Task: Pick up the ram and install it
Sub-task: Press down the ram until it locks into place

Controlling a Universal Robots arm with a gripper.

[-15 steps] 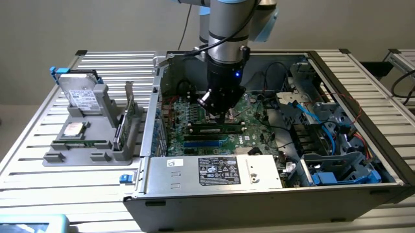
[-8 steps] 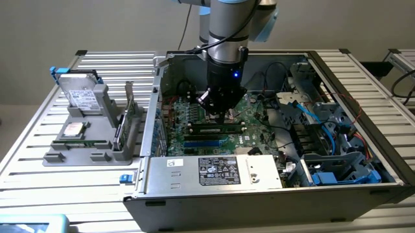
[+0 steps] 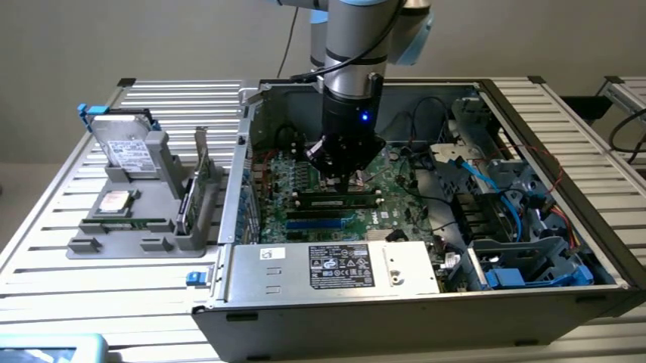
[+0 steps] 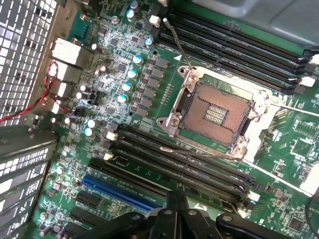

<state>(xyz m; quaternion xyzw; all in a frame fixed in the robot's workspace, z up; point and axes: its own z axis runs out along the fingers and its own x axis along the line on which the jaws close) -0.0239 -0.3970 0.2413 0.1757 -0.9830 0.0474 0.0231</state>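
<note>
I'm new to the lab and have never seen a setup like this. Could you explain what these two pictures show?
The machine is a robot arm reaching down into an open computer case. One picture is taken from a camera standing off the arm. The other comes from a camera on its wrist, looking straight at the green main board.

At the arm's tip is a gripper. Its fingers are shut and I can see nothing held between them. Just by them, a memory stick appears to sit in one of the long slots.

On the exterior view's left, a grey tray on the table holds a hard drive and an upright card.
</note>
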